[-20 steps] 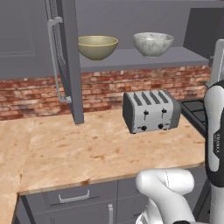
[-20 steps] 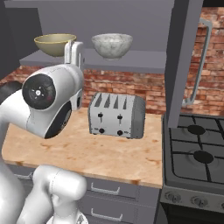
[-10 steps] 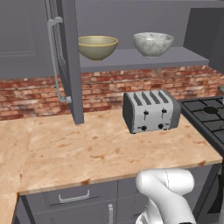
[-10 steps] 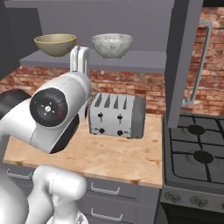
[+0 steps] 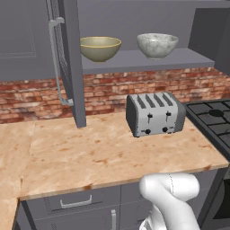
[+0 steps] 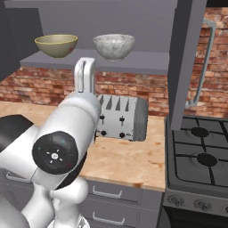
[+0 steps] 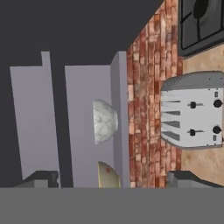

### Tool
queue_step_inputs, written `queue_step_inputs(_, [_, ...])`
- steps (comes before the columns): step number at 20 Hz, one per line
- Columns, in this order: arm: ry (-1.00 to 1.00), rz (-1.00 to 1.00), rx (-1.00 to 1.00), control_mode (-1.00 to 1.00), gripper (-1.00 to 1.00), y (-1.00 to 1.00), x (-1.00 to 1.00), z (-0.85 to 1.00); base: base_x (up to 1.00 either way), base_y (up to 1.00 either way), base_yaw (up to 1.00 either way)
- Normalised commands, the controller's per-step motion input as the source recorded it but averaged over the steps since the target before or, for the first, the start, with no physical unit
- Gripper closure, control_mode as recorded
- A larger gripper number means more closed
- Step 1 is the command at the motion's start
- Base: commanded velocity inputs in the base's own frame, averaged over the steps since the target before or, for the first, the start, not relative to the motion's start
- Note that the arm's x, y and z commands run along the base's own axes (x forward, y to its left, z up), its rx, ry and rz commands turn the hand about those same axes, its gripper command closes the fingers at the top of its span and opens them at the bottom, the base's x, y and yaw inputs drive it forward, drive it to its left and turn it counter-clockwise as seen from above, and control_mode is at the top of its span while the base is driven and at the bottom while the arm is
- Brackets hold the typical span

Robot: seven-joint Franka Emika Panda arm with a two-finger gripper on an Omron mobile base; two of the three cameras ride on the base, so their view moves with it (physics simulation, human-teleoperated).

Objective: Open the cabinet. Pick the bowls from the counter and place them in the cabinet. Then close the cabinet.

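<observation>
The cabinet stands open, its left door [image 5: 71,58] and right door [image 6: 187,58] swung out. Both bowls sit side by side on its lowest shelf [image 5: 134,60]: the olive-tan bowl [image 5: 100,47] [image 6: 56,44] on the left, the white marbled bowl [image 5: 157,44] [image 6: 114,46] on the right. The rolled hand view looks at the shelf from a distance, with the marbled bowl [image 7: 105,121] in the middle and the olive bowl [image 7: 107,175] at the bottom. My gripper [image 7: 114,178] is open and holds nothing, well away from the bowls. The counter [image 5: 90,152] lies below.
A silver four-slot toaster [image 5: 155,113] [image 6: 122,118] stands on the counter under the shelf, against the red brick wall [image 5: 31,101]. A black gas stove [image 6: 200,151] adjoins the counter on the right. Grey drawer fronts [image 5: 76,202] run below. My arm [image 6: 62,142] fills the near left.
My arm has drawn back from the shelf, leaving the right edge of the left base view and sinking lower and nearer in the right base view. Bowls and doors have not moved.
</observation>
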Motion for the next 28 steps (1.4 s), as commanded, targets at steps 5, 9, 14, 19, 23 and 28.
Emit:
queue_step_inputs(5, [-0.03, 0.0, 0.0, -1.0, -1.0, -0.32, -0.4, 0.0, 0.0, 0.0, 0.0])
queue_step_inputs(9, [-0.02, 0.02, 0.0, -1.0, -1.0, -0.34, -0.37, 0.0, 0.0, 0.0, 0.0])
queue_step_inputs(14, [-0.03, 0.04, 0.0, -1.0, -1.0, -0.23, -0.4, 0.0, 0.0, 0.0, 0.0])
queue_step_inputs(19, [-0.05, 0.05, 0.0, -1.0, -1.0, -0.21, -0.33, 0.0, 0.0, 0.0, 0.0])
queue_step_inputs(23, [-0.07, 0.06, 0.0, -1.0, -1.0, -0.22, -0.19, 0.0, 0.0, 0.0, 0.0])
queue_step_inputs(28, [-0.04, 0.05, 0.0, -1.0, -1.0, -0.3, -0.03, 0.0, 0.0, 0.0, 0.0])
